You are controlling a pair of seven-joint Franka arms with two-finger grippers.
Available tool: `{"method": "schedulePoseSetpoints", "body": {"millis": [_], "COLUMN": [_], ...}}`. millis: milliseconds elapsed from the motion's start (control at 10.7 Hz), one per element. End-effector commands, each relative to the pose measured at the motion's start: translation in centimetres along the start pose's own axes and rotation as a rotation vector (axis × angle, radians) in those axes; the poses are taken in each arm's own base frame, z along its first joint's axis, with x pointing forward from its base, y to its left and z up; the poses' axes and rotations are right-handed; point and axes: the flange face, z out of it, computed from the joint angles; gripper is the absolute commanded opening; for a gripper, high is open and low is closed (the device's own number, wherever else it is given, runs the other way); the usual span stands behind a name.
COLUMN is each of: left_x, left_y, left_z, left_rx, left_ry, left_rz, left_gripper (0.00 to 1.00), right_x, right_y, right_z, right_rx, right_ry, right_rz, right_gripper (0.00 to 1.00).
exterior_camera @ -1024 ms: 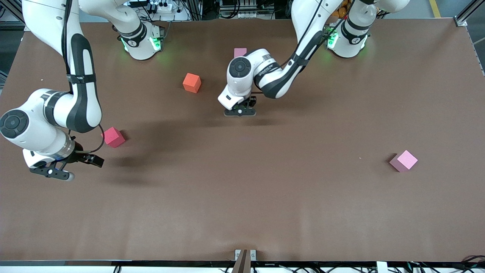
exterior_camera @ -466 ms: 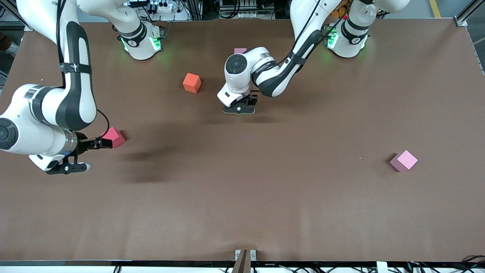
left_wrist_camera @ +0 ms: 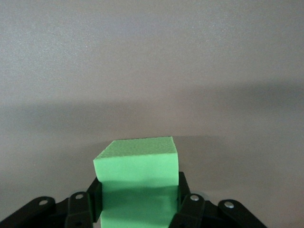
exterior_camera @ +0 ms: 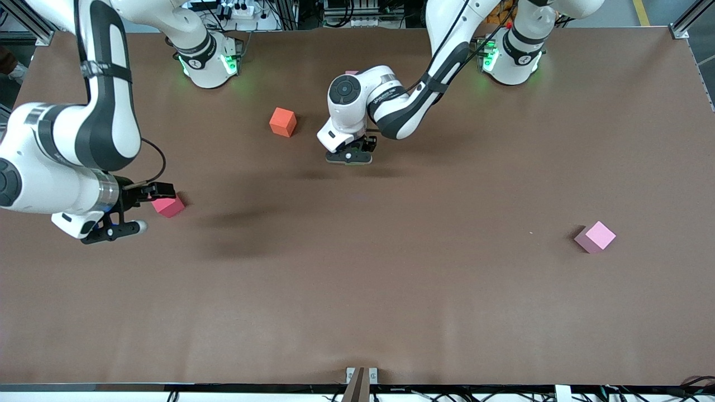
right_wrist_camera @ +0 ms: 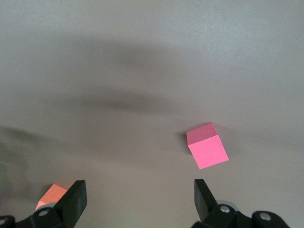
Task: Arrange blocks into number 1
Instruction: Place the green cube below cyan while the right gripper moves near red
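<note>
Brown table (exterior_camera: 391, 290): left gripper (left_wrist_camera: 137, 202) clamped on a green block (left_wrist_camera: 137, 173) beside the orange cube (exterior_camera: 282, 121), right gripper (right_wrist_camera: 140, 199) spread wide over the red cube (exterior_camera: 167, 206).

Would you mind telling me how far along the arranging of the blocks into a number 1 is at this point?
Nothing looks placed: no figure shows on the table. In hand: the left gripper, over mid-table, is shut on a green block. The right gripper hangs open above the red cube. Left: the pink block lies alone toward the left arm's end; the orange cube sits apart.
</note>
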Motion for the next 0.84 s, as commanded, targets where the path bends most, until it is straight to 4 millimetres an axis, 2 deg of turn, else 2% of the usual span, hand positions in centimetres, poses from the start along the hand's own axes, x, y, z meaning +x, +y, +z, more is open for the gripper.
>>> {"method": "schedulePoseSetpoints", "body": {"millis": [0, 93, 186, 279, 372, 559, 745], "left_x": [-0.3, -0.3, -0.1, 0.6, 1.6, 5.9, 10.1], "left_y": [-0.1, -0.1, -0.1, -0.2, -0.8, -4.5, -10.7], "left_z": [-0.2, -0.1, -0.7, -2.1, -4.8, -13.1, -21.2], "left_rx": [0.02, 0.02, 0.014, -0.002, -0.019, -0.031, -0.051], "left_ry": [0.015, 0.013, 0.02, 0.036, 0.063, 0.113, 0.175], "left_rz": [-0.001, -0.002, -0.005, -0.017, -0.034, -0.122, -0.241], "left_gripper": [0.11, 0.99, 1.0, 1.0, 1.0, 1.0, 1.0], "right_x": [-1.5, -1.6, -1.9, -2.5, -3.0, -3.8, -4.7], "right_y": [-0.5, -1.6, -2.3, -2.3, -2.1, -0.1, -0.1], "right_z": [-1.8, -1.8, -1.6, -1.7, -2.1, -3.1, -4.9], "right_rx": [0.022, 0.015, -0.017, -0.032, -0.012, 0.019, -0.063], "right_ry": [0.021, 0.006, -0.021, -0.036, -0.034, -0.016, 0.002], "right_rz": [-0.036, -0.056, -0.075, -0.083, -0.091, -0.097, -0.113], "right_gripper": [1.0, 1.0, 1.0, 1.0, 1.0, 1.0, 1.0]}}
